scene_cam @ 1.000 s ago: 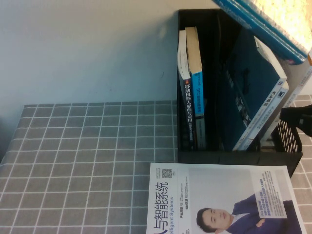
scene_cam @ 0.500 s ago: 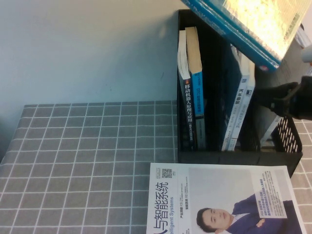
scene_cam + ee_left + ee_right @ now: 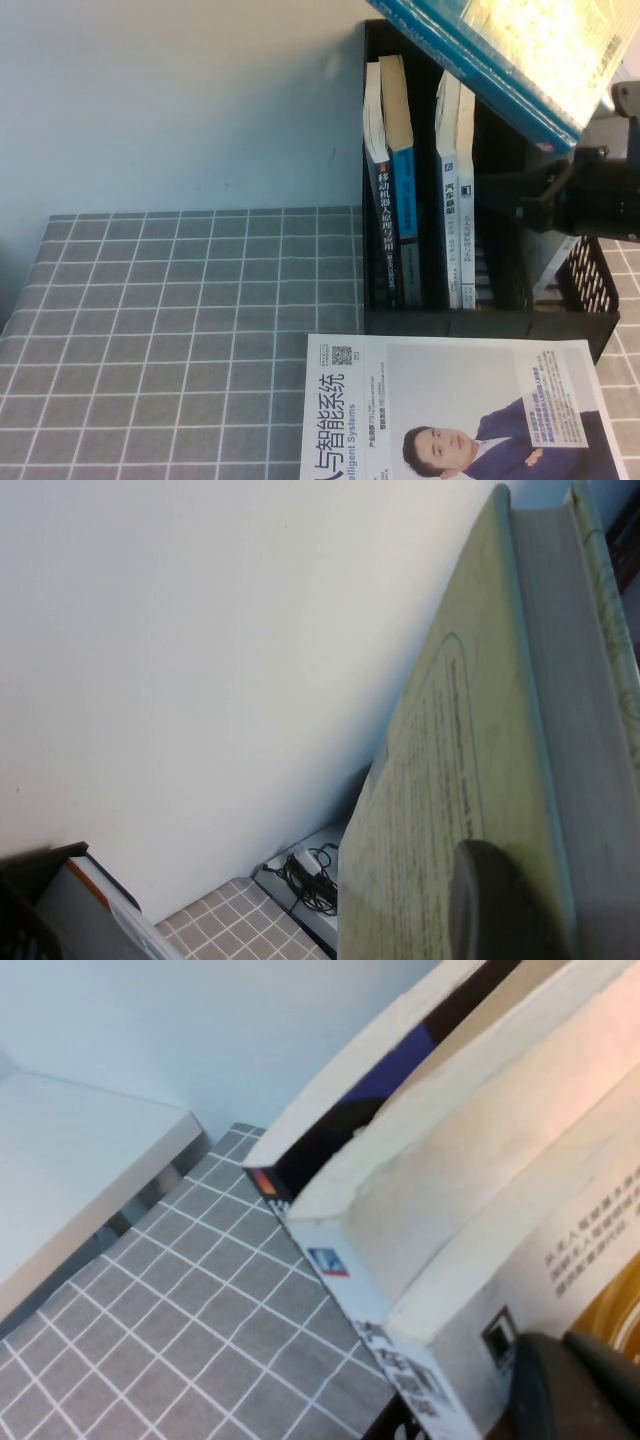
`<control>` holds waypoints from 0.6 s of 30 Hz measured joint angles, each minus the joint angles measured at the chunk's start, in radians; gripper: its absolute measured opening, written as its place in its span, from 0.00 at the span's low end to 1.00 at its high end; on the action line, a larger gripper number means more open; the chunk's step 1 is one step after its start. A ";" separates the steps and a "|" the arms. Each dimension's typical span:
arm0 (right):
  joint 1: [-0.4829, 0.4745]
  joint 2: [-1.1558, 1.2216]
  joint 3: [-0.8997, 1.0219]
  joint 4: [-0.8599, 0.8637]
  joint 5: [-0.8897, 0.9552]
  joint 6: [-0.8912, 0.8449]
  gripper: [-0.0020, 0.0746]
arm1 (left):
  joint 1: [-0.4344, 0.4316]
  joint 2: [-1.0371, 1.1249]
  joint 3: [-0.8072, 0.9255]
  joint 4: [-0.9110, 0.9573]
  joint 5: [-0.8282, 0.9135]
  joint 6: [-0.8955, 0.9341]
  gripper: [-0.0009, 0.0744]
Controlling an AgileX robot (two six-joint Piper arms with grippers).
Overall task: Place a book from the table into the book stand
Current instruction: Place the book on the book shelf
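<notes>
The book [image 3: 500, 45], pale yellow-green with a blue band, hangs tilted in the air above the black book stand [image 3: 480, 322]. In the left wrist view my left gripper [image 3: 545, 920] is shut on the book [image 3: 450, 780]; one dark finger [image 3: 500, 900] lies on its cover and the other is hidden behind it. My right gripper [image 3: 538, 190] reaches into the stand from the right. It is shut, with its tip against two white-spined books [image 3: 455, 200] that stand upright in the middle compartment. It also shows in the right wrist view [image 3: 575, 1390] against a white book [image 3: 480, 1190].
Two more books [image 3: 392, 170] stand in the stand's left compartment. A white-covered book showing a man in a suit [image 3: 450, 410] lies on the grey checked table [image 3: 180, 330] in front of the stand. A pale wall is behind.
My right gripper has moved left into the stand and pushed the leaning books upright. The held book has shifted a little to the left above the stand.
</notes>
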 joint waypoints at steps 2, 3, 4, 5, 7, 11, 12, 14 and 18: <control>0.000 0.000 0.000 0.000 -0.022 0.002 0.02 | 0.000 0.000 0.000 0.000 0.000 0.000 0.27; 0.002 -0.003 0.000 0.000 -0.043 0.002 0.02 | 0.000 0.000 0.000 0.000 0.000 0.000 0.27; 0.002 -0.007 0.000 0.000 -0.072 0.004 0.02 | 0.000 0.000 0.000 0.000 0.000 0.000 0.27; 0.002 -0.017 0.000 0.000 -0.100 0.004 0.02 | 0.000 0.000 0.000 0.000 0.000 0.000 0.27; 0.000 -0.043 0.000 0.000 -0.143 0.004 0.02 | 0.005 0.000 0.000 0.000 0.000 0.000 0.27; -0.033 -0.125 0.000 0.000 -0.220 0.004 0.02 | 0.012 0.000 0.000 0.006 -0.009 -0.042 0.27; -0.044 -0.145 0.000 0.001 -0.235 0.002 0.02 | 0.015 0.000 0.000 0.008 -0.013 -0.050 0.27; -0.076 -0.190 0.000 0.008 -0.247 0.000 0.02 | 0.015 0.000 0.000 0.019 -0.025 -0.057 0.27; -0.138 -0.253 0.000 0.011 -0.251 0.016 0.02 | 0.015 0.000 0.000 0.036 -0.036 -0.065 0.27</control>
